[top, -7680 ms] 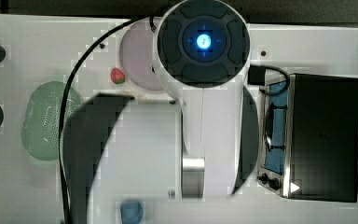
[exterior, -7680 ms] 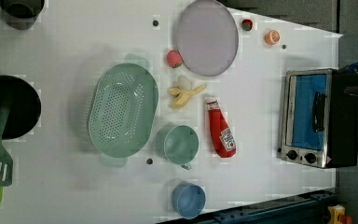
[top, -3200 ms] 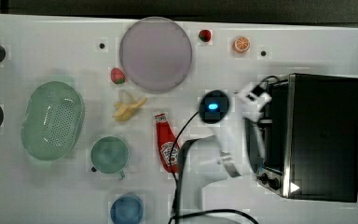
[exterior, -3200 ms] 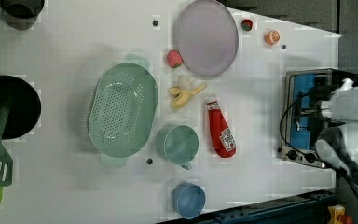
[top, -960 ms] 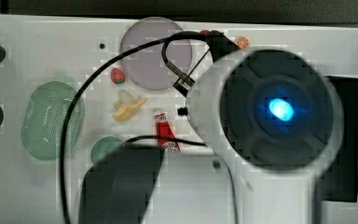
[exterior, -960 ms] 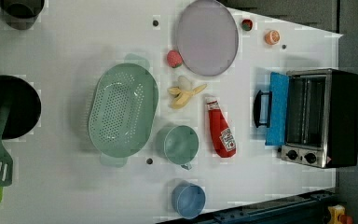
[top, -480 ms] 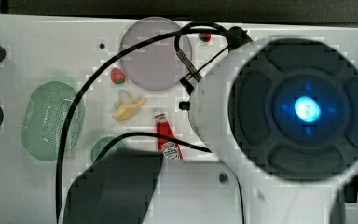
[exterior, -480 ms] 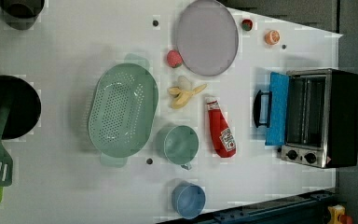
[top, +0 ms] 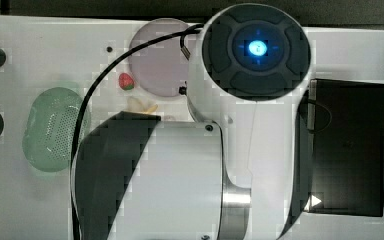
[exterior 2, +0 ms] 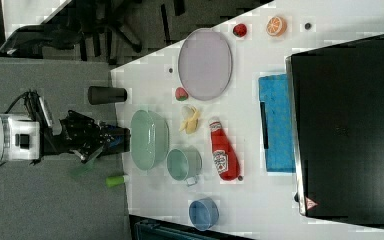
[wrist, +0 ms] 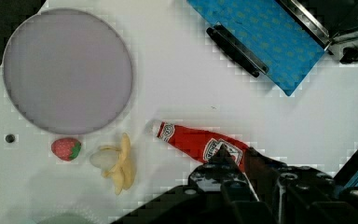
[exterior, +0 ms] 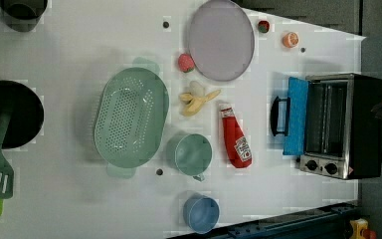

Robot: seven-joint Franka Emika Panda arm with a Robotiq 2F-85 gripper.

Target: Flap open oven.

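Oven (exterior: 342,124) sits at the left view's right edge of the tabletop (exterior: 79,45), its blue glass door (exterior: 295,115) folded flat toward the ketchup bottle (exterior: 235,136), so the flap looks done. Hand (wrist: 235,163) hovers nearly closed, empty, above that bottle.

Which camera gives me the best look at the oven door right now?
The left view: the oven door lies flapped down flat, handle and open cavity plain. The right view shows the door from above beside the black oven top. The wrist view catches the door in part. In the top view the arm covers it.
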